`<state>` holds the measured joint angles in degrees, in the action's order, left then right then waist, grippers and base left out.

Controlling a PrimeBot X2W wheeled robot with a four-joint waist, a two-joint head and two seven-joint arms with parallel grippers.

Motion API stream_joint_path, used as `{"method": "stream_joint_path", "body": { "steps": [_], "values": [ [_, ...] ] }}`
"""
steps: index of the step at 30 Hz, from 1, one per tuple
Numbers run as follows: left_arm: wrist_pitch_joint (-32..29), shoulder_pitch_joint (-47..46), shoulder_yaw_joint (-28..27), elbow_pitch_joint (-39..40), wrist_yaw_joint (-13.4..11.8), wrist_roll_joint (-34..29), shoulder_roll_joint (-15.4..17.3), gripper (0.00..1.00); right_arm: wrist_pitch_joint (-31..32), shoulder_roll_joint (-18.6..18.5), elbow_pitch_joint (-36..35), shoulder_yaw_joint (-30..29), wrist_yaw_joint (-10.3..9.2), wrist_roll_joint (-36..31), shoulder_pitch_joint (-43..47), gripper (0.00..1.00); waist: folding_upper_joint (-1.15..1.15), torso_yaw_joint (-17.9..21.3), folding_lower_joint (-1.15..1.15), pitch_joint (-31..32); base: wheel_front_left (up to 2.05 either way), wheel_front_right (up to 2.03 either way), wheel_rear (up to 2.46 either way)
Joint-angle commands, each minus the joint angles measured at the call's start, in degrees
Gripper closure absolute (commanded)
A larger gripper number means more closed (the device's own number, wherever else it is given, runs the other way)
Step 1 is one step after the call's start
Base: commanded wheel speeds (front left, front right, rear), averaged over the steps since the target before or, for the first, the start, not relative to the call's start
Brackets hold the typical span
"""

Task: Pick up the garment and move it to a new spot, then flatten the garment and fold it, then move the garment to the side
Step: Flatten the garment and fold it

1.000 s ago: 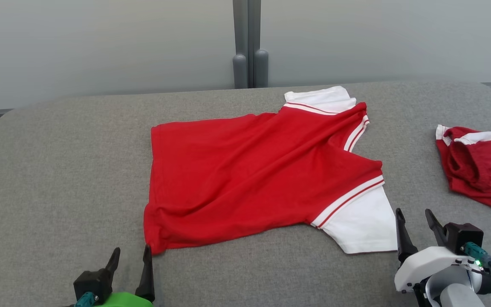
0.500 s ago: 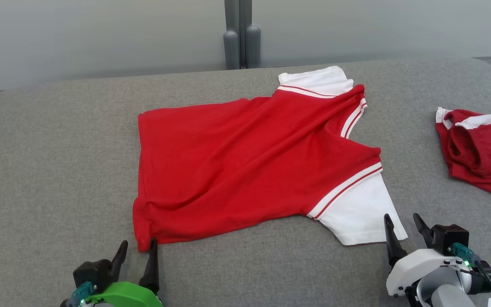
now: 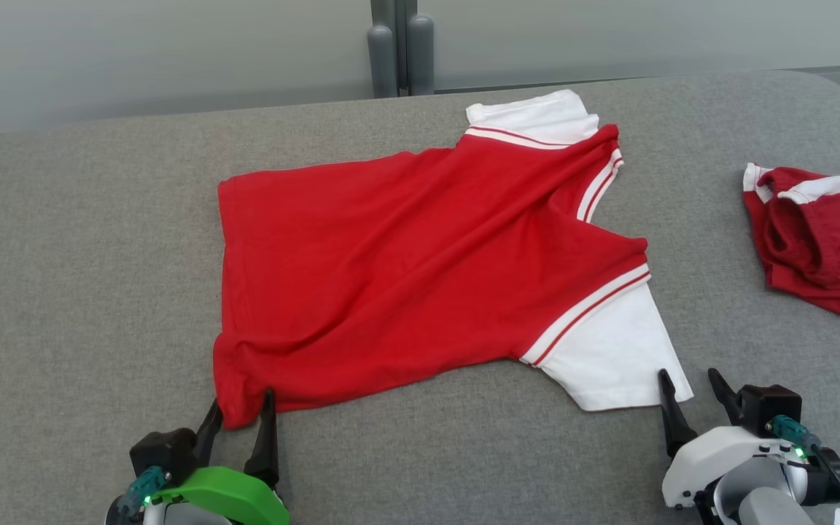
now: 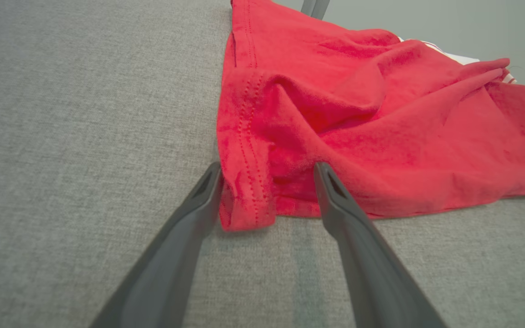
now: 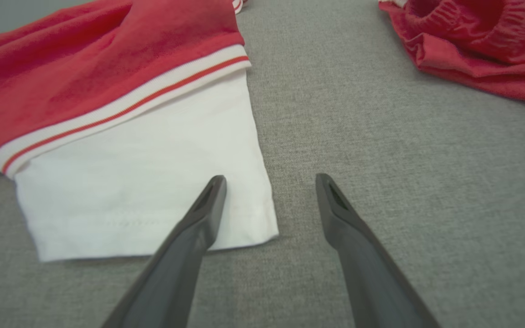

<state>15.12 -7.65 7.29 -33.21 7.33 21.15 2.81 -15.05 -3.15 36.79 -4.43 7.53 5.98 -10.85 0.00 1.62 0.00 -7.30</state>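
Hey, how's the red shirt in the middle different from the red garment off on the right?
The red shirt lies spread out, nearly flat; the red garment sits crumpled in a heap. The shirt shows broad white sleeves; the garment shows only narrow white trim. Both are red and white and rest on the grey surface.

We saw bare grey surface [image 3: 84, 292] free on the left, and between the spread red shirt [image 3: 405, 270] and a crumpled red garment [image 3: 821, 240] at the right edge.
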Motion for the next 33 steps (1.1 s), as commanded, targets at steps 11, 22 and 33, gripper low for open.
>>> {"method": "stream_joint_path", "body": {
  "steps": [11, 22, 33],
  "values": [
    [-0.01, -0.86, 0.63, -0.12, 0.22, -0.06, 0.21, 0.0, -0.16, -0.13, 2.17, -0.24, -0.1, -0.9, -0.59, 0.0, 0.0, -0.24, 0.0, -0.03, 0.0, 0.0, 0.0],
    [-0.01, -1.05, 1.01, -0.6, 0.22, 0.3, 0.21, 0.0, -0.15, -0.03, 2.23, 1.87, -0.1, -0.29, -1.13, 0.0, 0.0, -0.47, 0.0, 0.0, 0.0, 0.0, 0.0],
    [-0.01, -1.58, 2.8, -1.37, 0.21, 1.59, 0.8, 1.0, -0.04, -1.8, 2.53, 7.4, -0.09, 6.05, -1.83, 1.0, 0.0, -0.71, 0.0, 0.26, 0.0, 0.0, 0.0]
  ]
}}
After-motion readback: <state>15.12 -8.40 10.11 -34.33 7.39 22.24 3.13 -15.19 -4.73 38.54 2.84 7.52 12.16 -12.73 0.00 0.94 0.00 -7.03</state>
